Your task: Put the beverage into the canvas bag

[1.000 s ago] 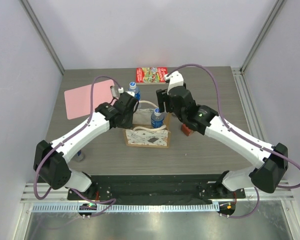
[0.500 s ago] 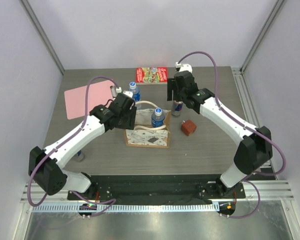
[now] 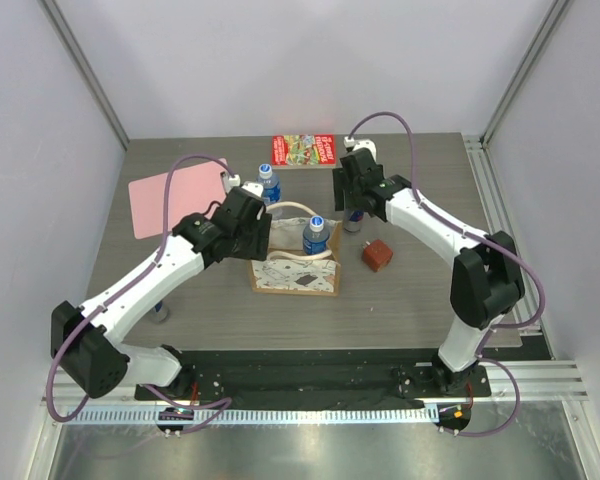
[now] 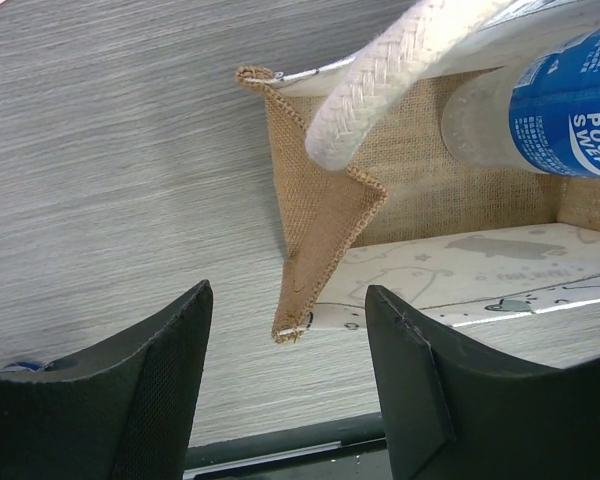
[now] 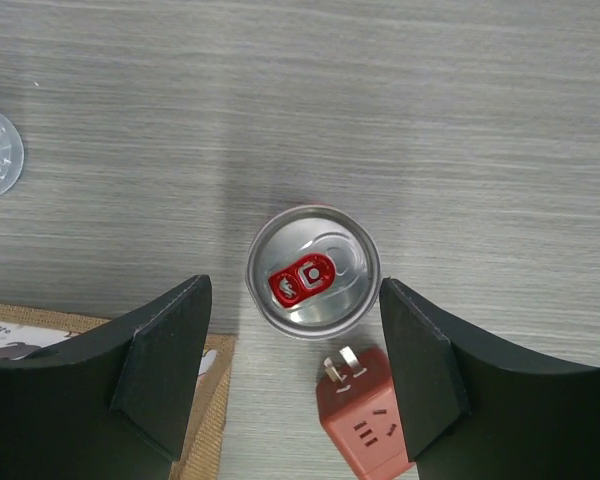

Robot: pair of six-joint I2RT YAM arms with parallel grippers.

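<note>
The cream canvas bag [image 3: 293, 268] stands mid-table with a blue-labelled bottle [image 3: 315, 234] upright inside it. The left wrist view shows its burlap inner corner [image 4: 325, 215], a rope handle [image 4: 380, 95] and the bottle [image 4: 560, 100]. My left gripper [image 3: 252, 226] is open and empty [image 4: 288, 290] above the bag's left corner, which lies between the jaws without touching them. A silver can with a red tab [image 5: 313, 270] stands right of the bag [image 3: 353, 217]. My right gripper [image 3: 350, 192] is open above it [image 5: 293, 283], one jaw on each side.
A red plug adapter [image 3: 377, 254] lies just near-side of the can [image 5: 365, 425]. A second bottle [image 3: 268, 184] stands behind the bag. A red book [image 3: 303, 150] lies at the far edge and a pink sheet [image 3: 175, 196] at the far left.
My right gripper has moved lower and now hangs open over the can. My left gripper has stayed by the bag's left corner.
</note>
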